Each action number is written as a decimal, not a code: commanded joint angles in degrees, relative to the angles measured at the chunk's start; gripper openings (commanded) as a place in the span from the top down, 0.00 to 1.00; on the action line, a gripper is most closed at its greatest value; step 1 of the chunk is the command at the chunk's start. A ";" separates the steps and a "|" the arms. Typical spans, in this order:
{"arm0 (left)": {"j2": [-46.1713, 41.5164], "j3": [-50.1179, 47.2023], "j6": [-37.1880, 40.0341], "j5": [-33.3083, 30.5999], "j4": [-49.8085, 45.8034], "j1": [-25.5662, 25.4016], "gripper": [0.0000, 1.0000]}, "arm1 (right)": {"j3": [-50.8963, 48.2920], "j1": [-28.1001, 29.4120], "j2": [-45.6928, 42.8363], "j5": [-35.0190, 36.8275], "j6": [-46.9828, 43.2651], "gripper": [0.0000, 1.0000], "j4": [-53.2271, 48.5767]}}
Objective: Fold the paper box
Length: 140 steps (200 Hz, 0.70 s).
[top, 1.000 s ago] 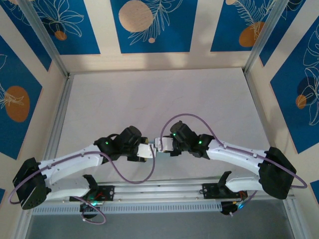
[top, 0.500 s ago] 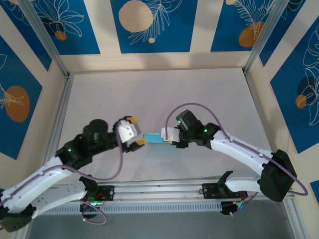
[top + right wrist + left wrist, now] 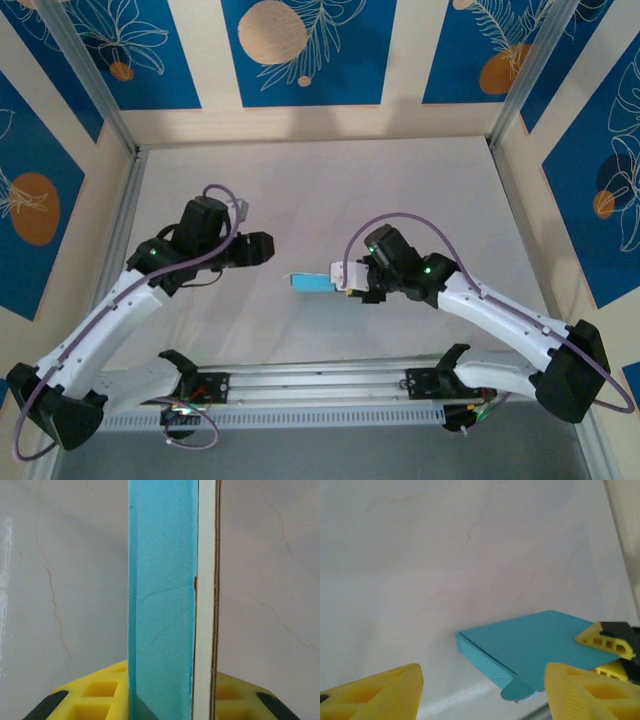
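The paper box is folded into a small flat light-blue rectangle, held well above the table. My right gripper is shut on its right end. In the right wrist view the box stands edge-on between the yellow fingers, with a white card edge along its right side. My left gripper hangs open to the left of the box, well apart from it. Between the left gripper's spread yellow fingertips I see the box, with a rounded tab at its near corner.
The pale table is walled by blue and cream panels at the back and sides. A metal rail carrying the arm bases runs along the near edge. A purple cable loops over each wrist.
The left gripper has come off the box and drawn back to the left and away. The right gripper keeps hold of the box and has shifted slightly right.
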 commanded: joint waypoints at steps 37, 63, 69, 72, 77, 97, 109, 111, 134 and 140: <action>3.86 -4.68 -16.56 16.89 4.59 1.36 0.36 | -0.36 0.64 0.62 0.13 -1.64 0.91 0.08; 4.74 -6.73 -18.85 18.15 7.39 1.36 0.37 | 0.16 0.63 1.61 0.14 -1.77 0.90 -0.05; 4.82 -7.36 -19.79 18.77 8.68 1.30 0.37 | 0.17 0.69 1.87 0.14 -1.90 0.91 -0.09; 4.83 -7.73 -20.32 18.97 9.37 1.23 0.38 | 0.17 0.65 2.02 0.22 -1.95 0.91 -0.09; 4.79 -8.18 -20.90 19.24 10.45 1.16 0.38 | 0.25 0.70 2.24 0.31 -1.90 0.91 -0.12; 4.91 -8.79 -22.23 19.52 12.19 0.71 0.40 | 0.41 0.76 2.82 0.54 -1.57 0.91 0.15; 5.06 -9.17 -22.53 19.55 12.78 0.44 0.40 | 0.44 0.68 2.87 0.71 -1.44 0.90 0.30; 5.09 -9.20 -22.62 19.56 12.82 0.39 0.40 | 0.44 0.65 2.87 0.68 -1.46 0.91 0.24; 5.10 -10.44 -24.16 20.13 14.80 -0.20 0.42 | 0.63 0.67 3.31 0.96 -1.56 0.91 0.20; 5.10 -10.68 -24.58 20.03 15.13 -0.41 0.42 | 0.70 0.66 3.42 1.05 -1.53 0.91 0.19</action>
